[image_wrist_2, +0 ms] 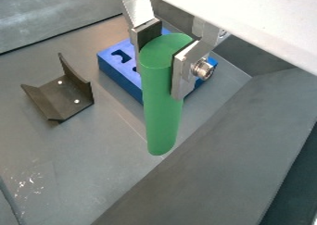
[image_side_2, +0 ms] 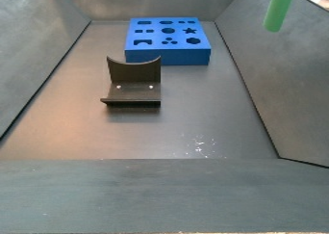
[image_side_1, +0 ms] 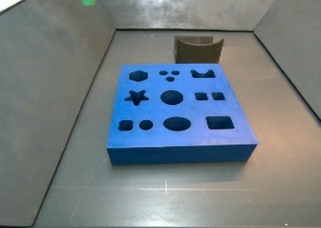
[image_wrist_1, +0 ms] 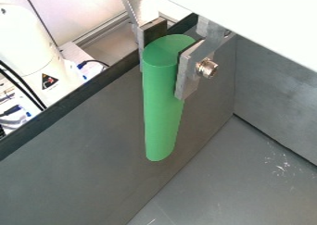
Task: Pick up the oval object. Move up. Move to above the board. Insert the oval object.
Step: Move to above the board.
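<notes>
High beside the board (image_wrist_2: 121, 67), the end effector (image_wrist_2: 165, 45) pinches the oval object (image_wrist_2: 161, 94), cropped in both side views.

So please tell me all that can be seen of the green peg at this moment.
The green peg is long, slim and smooth, like plastic, with a flat top. It hangs upright in the air, clamped near its top between the silver fingers of the pincer, touching nothing else. The blue board lies below, off to one side. Both side views show only its lower end.
</notes>
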Tool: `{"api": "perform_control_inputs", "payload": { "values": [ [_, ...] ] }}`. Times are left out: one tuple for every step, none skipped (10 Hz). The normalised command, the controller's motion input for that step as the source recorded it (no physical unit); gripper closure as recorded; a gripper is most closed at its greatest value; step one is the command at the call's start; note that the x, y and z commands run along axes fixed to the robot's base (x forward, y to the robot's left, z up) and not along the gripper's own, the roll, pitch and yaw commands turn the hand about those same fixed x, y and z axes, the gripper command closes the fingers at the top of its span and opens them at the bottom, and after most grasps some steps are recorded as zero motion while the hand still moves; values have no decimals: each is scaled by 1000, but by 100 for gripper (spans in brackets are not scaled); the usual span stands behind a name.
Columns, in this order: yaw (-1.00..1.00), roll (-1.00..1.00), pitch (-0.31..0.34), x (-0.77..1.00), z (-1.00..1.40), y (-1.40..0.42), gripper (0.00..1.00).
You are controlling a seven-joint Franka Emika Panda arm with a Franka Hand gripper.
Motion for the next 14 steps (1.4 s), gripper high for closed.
{"api": "perform_control_inputs", "payload": {
  "values": [
    [4, -78, 58, -405, 13, -10, 100],
    [5, -78, 58, -405, 13, -10, 100],
    [5, -78, 58, -405, 13, -10, 100],
    [5, -78, 57, -405, 13, -9, 100],
    [5, -78, 57, -405, 13, -9, 100],
    [5, -78, 57, -405, 13, -9, 100],
    [5, -78, 57, -405, 13, -9, 100],
    [5, -78, 57, -405, 13, -9, 100],
    [5, -78, 57, -405, 13, -9, 100],
    [5, -78, 57, -405, 13, -9, 100],
    [5, -78, 57, -405, 13, -9, 100],
    [5, -78, 57, -405, 13, -9, 100],
    [5, -78, 57, -405, 13, -9, 100],
    [5, -78, 57, -405, 13, -9, 100]
  ]
}}
